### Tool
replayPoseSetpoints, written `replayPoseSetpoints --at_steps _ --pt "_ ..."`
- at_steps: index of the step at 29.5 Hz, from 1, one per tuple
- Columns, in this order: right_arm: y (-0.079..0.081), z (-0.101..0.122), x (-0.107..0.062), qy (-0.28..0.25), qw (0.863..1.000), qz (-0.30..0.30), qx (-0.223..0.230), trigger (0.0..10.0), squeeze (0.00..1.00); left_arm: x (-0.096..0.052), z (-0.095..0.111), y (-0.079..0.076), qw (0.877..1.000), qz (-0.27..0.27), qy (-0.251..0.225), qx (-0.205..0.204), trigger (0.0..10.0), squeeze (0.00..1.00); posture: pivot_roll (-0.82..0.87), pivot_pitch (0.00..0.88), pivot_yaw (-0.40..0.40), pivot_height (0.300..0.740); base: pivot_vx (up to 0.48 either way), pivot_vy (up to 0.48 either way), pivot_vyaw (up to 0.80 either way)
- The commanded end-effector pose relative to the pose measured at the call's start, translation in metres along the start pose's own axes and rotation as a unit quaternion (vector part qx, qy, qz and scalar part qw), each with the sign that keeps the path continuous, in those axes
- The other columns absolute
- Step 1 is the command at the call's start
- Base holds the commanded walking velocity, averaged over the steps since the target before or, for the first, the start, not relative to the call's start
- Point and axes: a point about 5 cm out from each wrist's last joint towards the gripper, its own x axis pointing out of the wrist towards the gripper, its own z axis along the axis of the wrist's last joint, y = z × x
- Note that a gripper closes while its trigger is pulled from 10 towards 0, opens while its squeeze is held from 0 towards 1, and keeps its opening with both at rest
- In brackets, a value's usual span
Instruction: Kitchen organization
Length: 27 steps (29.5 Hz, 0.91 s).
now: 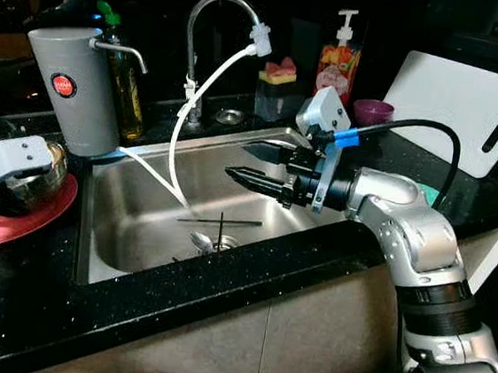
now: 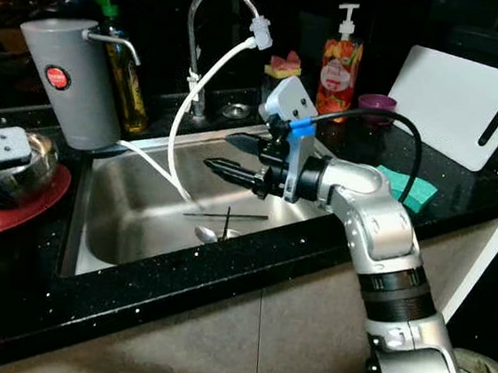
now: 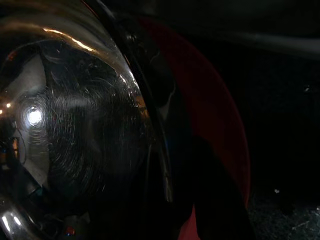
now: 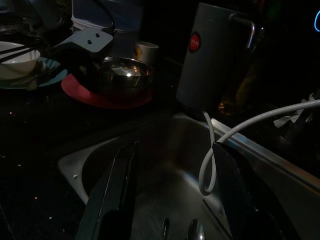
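Right hand point(image 1: 256, 165) released, empty, above sink point(image 1: 138, 228).
Drop onto spoon point(image 1: 203, 241) near drain, clear of white hose point(image 1: 183, 135) (snag risk).

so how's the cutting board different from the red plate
The cutting board is white, rectangular, and leans upright at the back right of the counter; the red plate is round and lies flat left of the sink. The board is bare; the plate carries a steel bowl. Both are on the black counter.
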Motion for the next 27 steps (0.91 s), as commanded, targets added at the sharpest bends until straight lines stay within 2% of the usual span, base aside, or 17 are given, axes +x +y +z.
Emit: replayPoseSetpoints --at_steps 1,3,7,8,9,10,11,12,15,17,19,20,21,22,23,24,27 --pt "0.0 0.005 0.002 -0.008 1.0 0.007 -0.008 10.0 0.0 -0.001 0.007 0.001 1.0 -0.006 -0.005 0.017 0.0 0.0 0.09 0.099 0.032 0.74 0.0 0.0 0.0" --pt "0.0 0.005 0.002 -0.008 1.0 0.007 -0.008 10.0 0.0 -0.001 0.01 0.002 1.0 -0.008 -0.007 0.026 0.0 0.0 0.09 0.099 0.032 0.74 0.0 0.0 0.0" --pt "0.0 0.006 0.002 -0.008 1.0 0.006 -0.008 10.0 0.0 -0.005 0.033 0.009 0.997 -0.001 -0.038 0.062 0.0 0.0 0.09 0.1 0.031 0.74 0.0 0.0 0.0" --pt "0.0 0.006 0.002 -0.007 1.0 0.006 -0.008 10.0 0.0 -0.009 0.043 0.012 0.996 0.008 -0.049 0.08 10.0 0.0 0.09 0.1 0.031 0.74 0.0 0.0 0.0" --pt "0.0 0.006 0.002 -0.007 1.0 0.006 -0.008 10.0 0.0 -0.009 0.043 0.012 0.996 0.008 -0.049 0.08 10.0 0.0 0.09 0.1 0.031 0.74 0.0 0.0 0.0" --pt "0.0 0.006 0.002 -0.007 1.0 0.006 -0.008 10.0 0.0 -0.016 0.059 0.018 0.992 0.022 -0.068 0.108 10.0 0.0 0.08 0.103 0.034 0.74 0.0 0.0 0.0" --pt "0.0 0.006 0.001 -0.007 1.0 0.006 -0.008 10.0 0.0 -0.02 0.065 0.02 0.99 0.027 -0.075 0.119 10.0 0.0 0.08 0.103 0.034 0.74 0.0 0.0 0.0" --pt "0.0 0.006 0.001 -0.007 1.0 0.006 -0.008 10.0 0.0 -0.02 0.065 0.02 0.99 0.027 -0.075 0.119 10.0 0.0 0.08 0.103 0.034 0.74 0.0 0.0 0.0" --pt "0.0 0.006 0.0 -0.005 1.0 0.004 -0.007 10.0 0.0 -0.038 0.1 0.024 0.974 0.016 -0.135 0.182 10.0 0.0 0.07 0.108 0.035 0.74 0.0 0.0 0.0" --pt "0.0 0.006 -0.001 -0.005 1.0 0.003 -0.007 10.0 0.0 -0.042 0.109 0.024 0.968 0.005 -0.148 0.205 10.0 0.0 0.07 0.108 0.034 0.74 0.0 0.0 0.0" --pt "0.0 0.006 -0.001 -0.005 1.0 0.003 -0.007 10.0 0.0 -0.037 0.118 0.014 0.957 -0.044 -0.154 0.241 10.0 0.0 0.07 0.108 0.034 0.74 0.0 0.0 0.0" --pt "0.0 0.006 0.0 -0.006 1.0 0.003 -0.006 10.0 0.0 -0.029 0.121 0.006 0.949 -0.078 -0.149 0.267 10.0 0.0 0.08 0.107 0.036 0.74 0.0 0.0 0.0" --pt "0.0 0.006 0.0 -0.006 1.0 0.003 -0.006 10.0 0.0 -0.029 0.121 0.006 0.949 -0.078 -0.149 0.267 10.0 0.0 0.08 0.107 0.036 0.74 0.0 0.0 0.0" --pt "0.0 0.006 0.0 -0.007 1.0 0.003 -0.006 10.0 0.0 -0.024 0.121 0.0 0.943 -0.1 -0.145 0.283 10.0 0.0 0.08 0.107 0.036 0.74 0.0 0.0 0.0" --pt "0.001 0.006 0.0 -0.01 1.0 0.002 -0.004 10.0 0.0 -0.006 0.115 -0.013 0.936 -0.141 -0.134 0.294 10.0 0.0 0.08 0.107 0.036 0.74 0.0 0.0 0.0" --pt "0.001 0.006 0.0 -0.01 1.0 0.002 -0.004 10.0 0.0 -0.006 0.115 -0.013 0.936 -0.141 -0.134 0.294 10.0 0.0 0.08 0.107 0.036 0.74 0.0 0.0 0.0" --pt "0.001 0.005 0.0 -0.01 1.0 0.001 -0.002 10.0 0.0 0.012 0.105 -0.026 0.932 -0.17 -0.118 0.296 10.0 0.0 0.07 0.108 0.038 0.74 0.0 0.0 0.0"
